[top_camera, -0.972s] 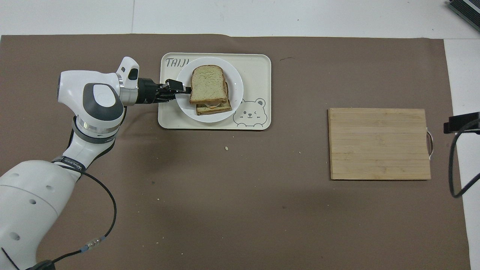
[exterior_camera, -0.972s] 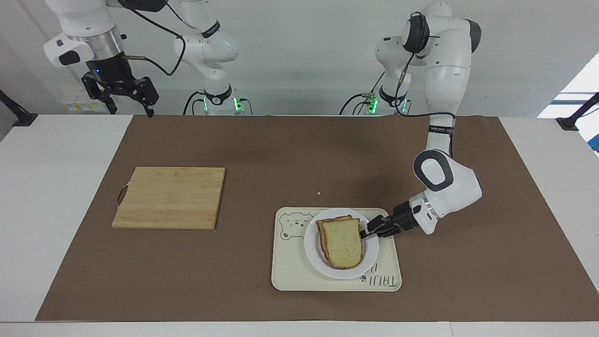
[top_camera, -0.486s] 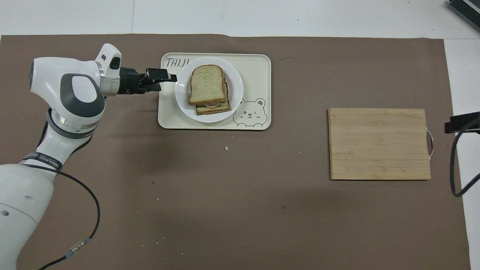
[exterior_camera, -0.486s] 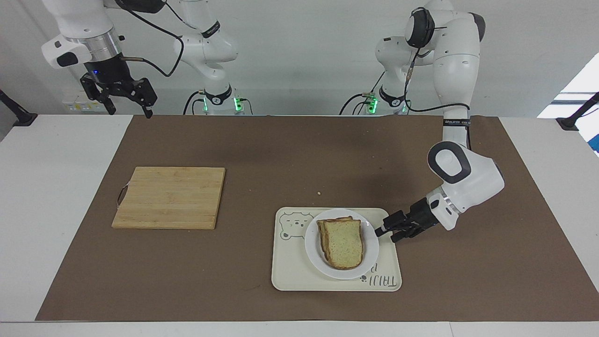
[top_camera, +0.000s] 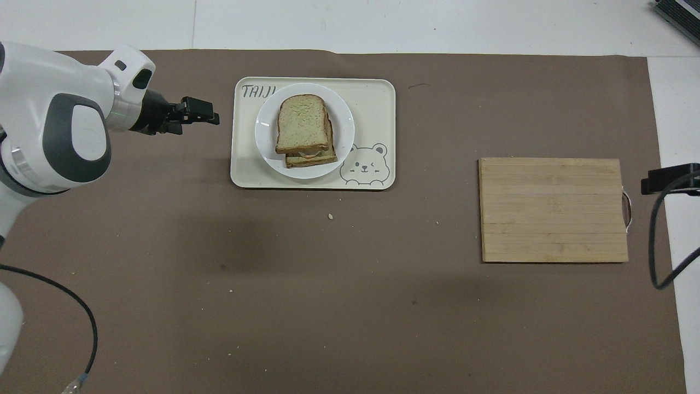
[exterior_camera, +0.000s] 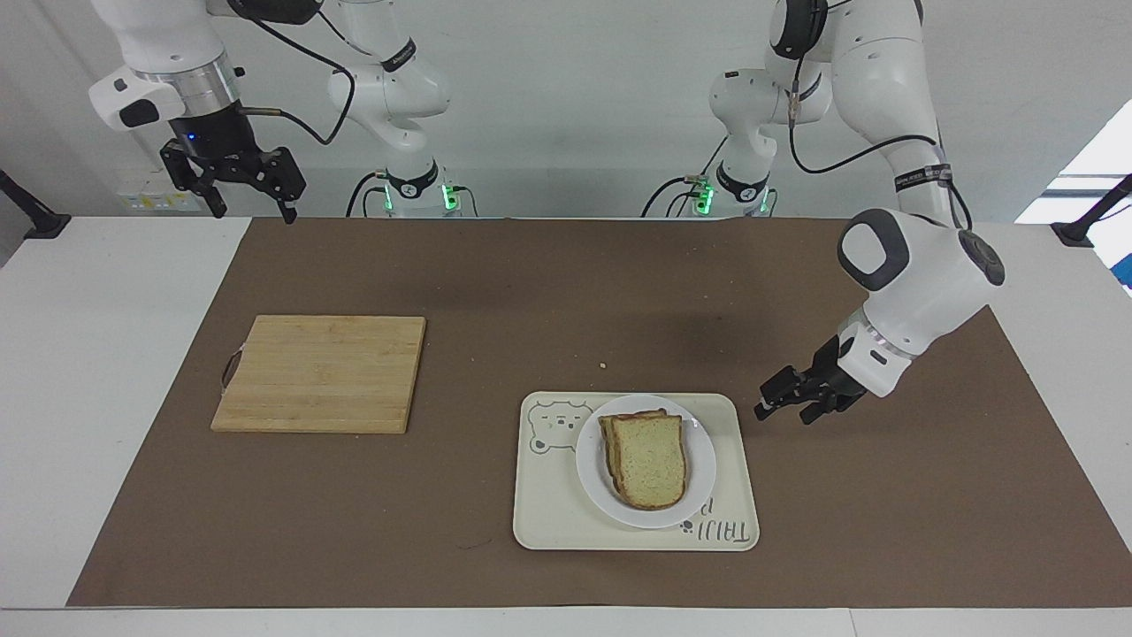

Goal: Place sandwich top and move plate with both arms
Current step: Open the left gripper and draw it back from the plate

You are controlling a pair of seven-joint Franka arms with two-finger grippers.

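Brown mat (exterior_camera: 531,283) on white table (exterior_camera: 106,354), white wall; both grippers open, empty.

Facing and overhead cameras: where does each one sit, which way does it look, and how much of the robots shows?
Facing view: high across the table, looking at the robots; both arms show, the left gripper over the mat beside the tray, the right gripper waiting raised.
Overhead view: above the robots' end, looking forward and down; the left gripper and a sliver of the right arm show.
Both share the plate, sandwich top and cutting board.
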